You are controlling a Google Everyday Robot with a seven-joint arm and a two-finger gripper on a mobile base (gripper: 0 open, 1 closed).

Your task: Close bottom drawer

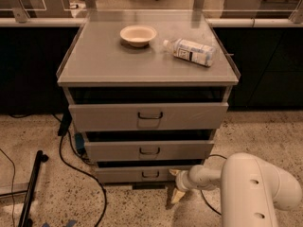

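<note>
You are looking at the bottom drawer [120, 175] sitting lowest in the grey cabinet [64, 91], under the two larger drawer fronts, its small dark handle [150, 174] at centre and a dark gap showing above its front panel. Your end effector [173, 185] is hovering low near the floor, just beside the right end of that panel, its two pale fingers [176, 196] standing apart and gripping nothing; whether the upper finger is touching the drawer front cannot be told. The white arm [258, 188] is reaching in from the lower right. On the worktop [104, 63] a bowl [138, 34] is resting upright and a bottle [189, 51] is lying on its side – near each other, not touching. Black cables [78, 167] are trailing over the speckled floor at the left.
</note>
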